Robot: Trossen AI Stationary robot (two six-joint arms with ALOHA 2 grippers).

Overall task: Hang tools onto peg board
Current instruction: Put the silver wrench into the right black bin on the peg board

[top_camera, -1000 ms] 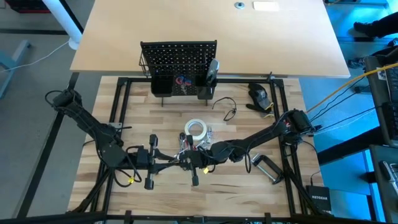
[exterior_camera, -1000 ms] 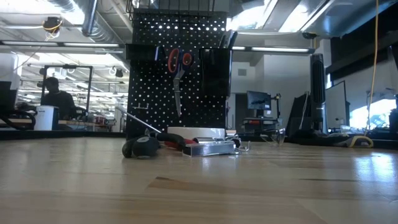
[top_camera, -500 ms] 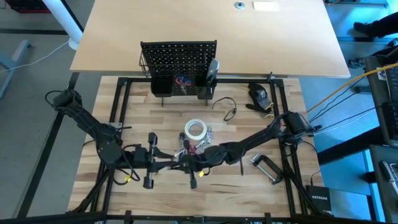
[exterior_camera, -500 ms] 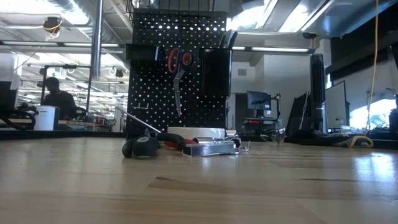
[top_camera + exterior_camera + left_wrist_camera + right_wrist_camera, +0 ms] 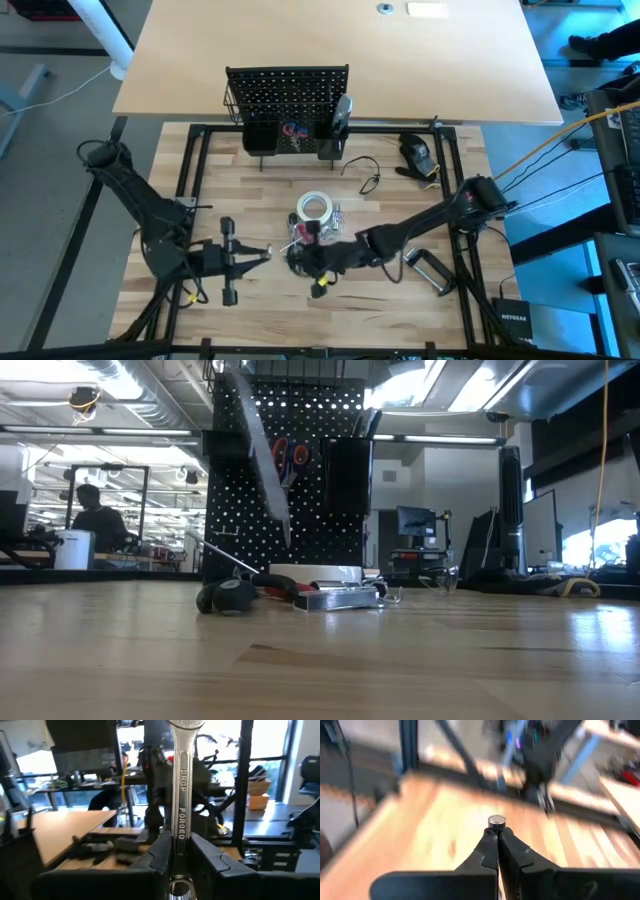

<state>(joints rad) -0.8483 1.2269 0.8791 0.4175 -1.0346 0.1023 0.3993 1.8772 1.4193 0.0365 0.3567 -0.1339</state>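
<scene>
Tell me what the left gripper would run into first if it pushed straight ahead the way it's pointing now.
Most likely the right arm. The left gripper is holding a wrench that sticks out ahead of it, so the wrench's tip would meet that arm's front end first. How wide the gap is remains unclear.

Overhead shot's evenly lit, cold blue cast on the right. My low cam fights ceiling glare behind the peg board (image 5: 288, 470). Right wrist view is badly smeared.
</scene>
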